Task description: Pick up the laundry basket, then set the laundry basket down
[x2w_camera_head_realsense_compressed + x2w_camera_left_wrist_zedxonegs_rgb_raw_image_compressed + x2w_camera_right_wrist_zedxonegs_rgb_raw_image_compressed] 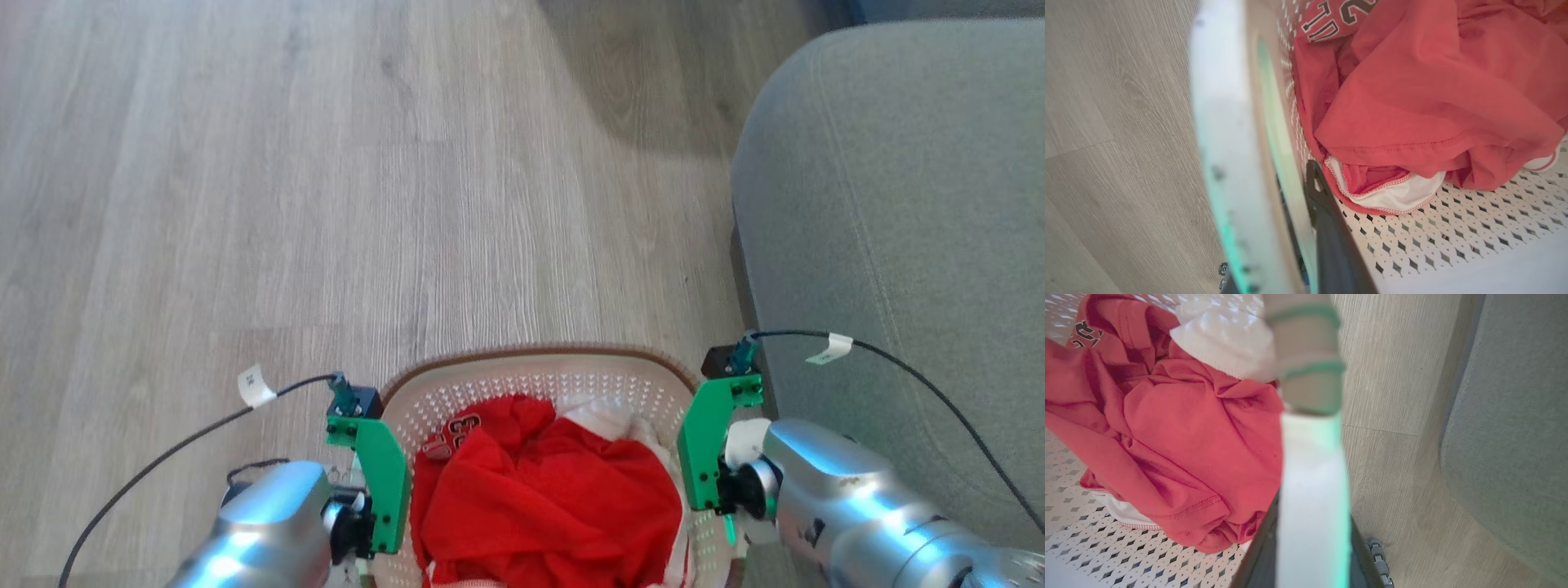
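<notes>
The laundry basket (539,357), cream perforated plastic with a brown rim, sits at the bottom middle of the head view, filled with red-and-white clothes (547,498). My left gripper (384,490) is at its left side and my right gripper (702,457) at its right side, each behind a green plate. In the left wrist view the basket's white side handle (1224,143) runs between my left gripper's (1290,212) dark fingers (1331,228). The right wrist view has the other handle (1312,490) clamped in my right gripper (1310,539). Whether the basket touches the floor is unclear.
A grey sofa (898,204) stands close on the right, its edge next to my right arm. Pale wood floor (326,163) stretches ahead and to the left. Black cables (163,449) trail from both wrists.
</notes>
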You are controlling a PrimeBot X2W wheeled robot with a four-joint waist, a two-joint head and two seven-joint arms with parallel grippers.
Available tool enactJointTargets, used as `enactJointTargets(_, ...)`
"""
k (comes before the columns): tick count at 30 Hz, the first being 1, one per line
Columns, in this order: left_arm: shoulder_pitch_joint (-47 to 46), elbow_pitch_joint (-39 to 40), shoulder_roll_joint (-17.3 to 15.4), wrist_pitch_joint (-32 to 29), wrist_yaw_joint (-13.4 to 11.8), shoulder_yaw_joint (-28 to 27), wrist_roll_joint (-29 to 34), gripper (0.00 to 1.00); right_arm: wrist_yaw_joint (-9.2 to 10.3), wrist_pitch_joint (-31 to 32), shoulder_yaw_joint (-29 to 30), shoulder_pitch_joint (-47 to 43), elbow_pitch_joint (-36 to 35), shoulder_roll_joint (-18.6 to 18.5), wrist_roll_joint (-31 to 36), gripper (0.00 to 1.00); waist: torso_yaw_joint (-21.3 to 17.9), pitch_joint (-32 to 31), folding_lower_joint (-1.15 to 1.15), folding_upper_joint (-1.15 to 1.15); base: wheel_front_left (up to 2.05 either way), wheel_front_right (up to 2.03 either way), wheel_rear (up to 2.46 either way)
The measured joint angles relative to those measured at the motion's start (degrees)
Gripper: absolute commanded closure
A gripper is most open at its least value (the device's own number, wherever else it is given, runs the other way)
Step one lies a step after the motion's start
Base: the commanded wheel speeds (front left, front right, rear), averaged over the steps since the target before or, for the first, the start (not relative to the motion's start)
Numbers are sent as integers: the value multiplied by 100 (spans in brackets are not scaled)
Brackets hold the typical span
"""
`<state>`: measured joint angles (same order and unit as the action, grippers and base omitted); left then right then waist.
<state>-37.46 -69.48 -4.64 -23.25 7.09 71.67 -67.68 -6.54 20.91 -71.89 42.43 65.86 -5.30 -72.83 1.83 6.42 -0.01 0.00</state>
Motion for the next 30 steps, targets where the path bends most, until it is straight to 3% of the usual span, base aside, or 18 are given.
enactJointTargets(15, 241, 238, -154, -313, 0, 75, -118, 100, 0, 222, -48, -188, 3, 45, -83, 100, 135, -543, 0, 0, 0, 0, 0)
enactJointTargets(30, 250, 316, -199, -477, -1, 164, -209, 100, 0, 271, -57, -296, -3, 55, -129, 100, 176, -691, 0, 0, 0, 0, 0)
